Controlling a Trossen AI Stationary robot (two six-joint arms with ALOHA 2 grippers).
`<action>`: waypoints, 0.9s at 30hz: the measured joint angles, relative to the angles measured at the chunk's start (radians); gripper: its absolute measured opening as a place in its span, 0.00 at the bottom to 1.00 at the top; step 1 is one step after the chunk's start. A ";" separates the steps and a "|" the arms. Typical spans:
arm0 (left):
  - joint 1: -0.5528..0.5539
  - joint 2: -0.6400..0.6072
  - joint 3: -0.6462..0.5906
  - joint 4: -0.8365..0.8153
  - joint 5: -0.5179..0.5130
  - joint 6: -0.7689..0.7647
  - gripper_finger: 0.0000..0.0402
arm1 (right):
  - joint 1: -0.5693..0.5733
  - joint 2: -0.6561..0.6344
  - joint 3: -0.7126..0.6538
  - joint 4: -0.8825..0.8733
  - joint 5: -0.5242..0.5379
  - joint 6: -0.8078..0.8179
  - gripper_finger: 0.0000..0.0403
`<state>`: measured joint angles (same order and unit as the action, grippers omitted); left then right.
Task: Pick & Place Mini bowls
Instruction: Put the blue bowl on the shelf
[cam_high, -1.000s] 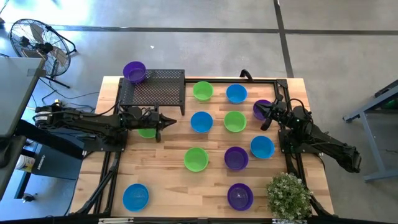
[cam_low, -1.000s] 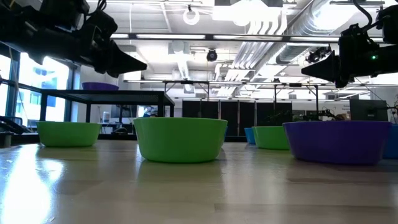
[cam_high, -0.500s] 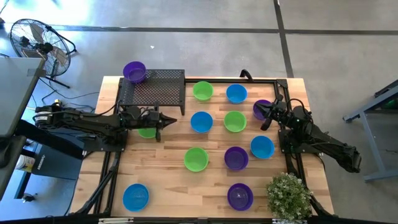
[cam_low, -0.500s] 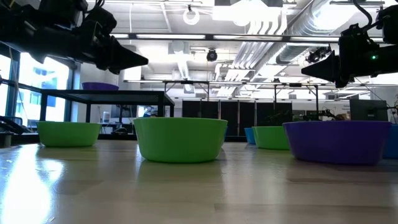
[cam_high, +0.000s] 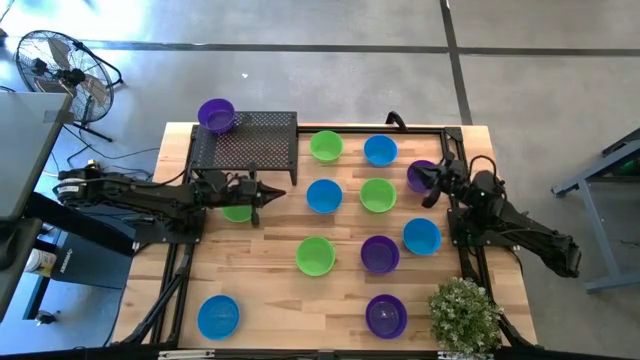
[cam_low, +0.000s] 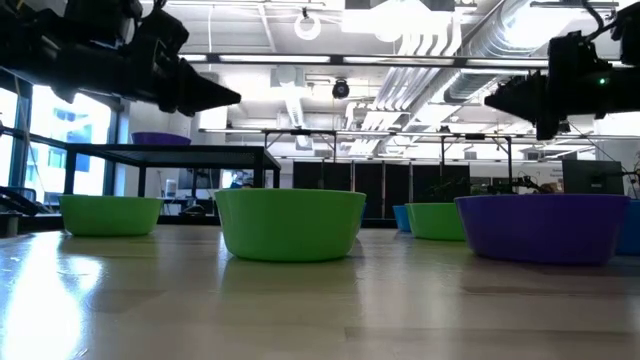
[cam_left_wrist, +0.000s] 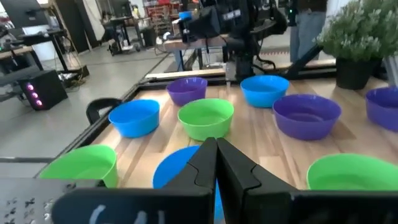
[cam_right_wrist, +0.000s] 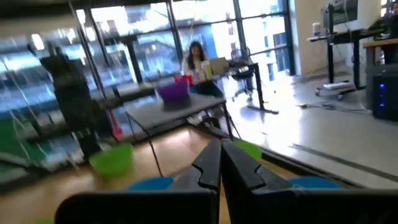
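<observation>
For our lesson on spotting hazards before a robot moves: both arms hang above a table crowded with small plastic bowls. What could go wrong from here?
1. The left pincer, shut, hangs beside the black mesh metal rack; a careless swing might clip it and shake the glossy purple bowl on its corner.
2. The right pincer, also shut, sits above another purple bowl near the table edge; descending shut could shove it off.
3. Bowls stand close together, so reaching one may nudge neighbours.
</observation>
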<state>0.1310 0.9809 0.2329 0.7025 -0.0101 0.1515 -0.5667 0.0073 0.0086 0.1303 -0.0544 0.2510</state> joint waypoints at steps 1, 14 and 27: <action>0.000 0.002 0.000 0.020 -0.004 0.017 0.00 | 0.000 0.000 0.000 0.018 0.013 0.011 0.00; 0.001 0.100 0.000 0.177 -0.024 0.037 0.00 | -0.012 0.413 0.189 -0.062 0.337 0.066 0.00; 0.001 0.130 0.038 0.183 0.000 0.080 0.00 | -0.093 1.003 0.446 -0.207 0.319 0.363 0.08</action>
<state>0.1318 1.1114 0.2710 0.8854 -0.0105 0.2317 -0.6598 1.0108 0.4546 -0.0762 0.2645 0.6138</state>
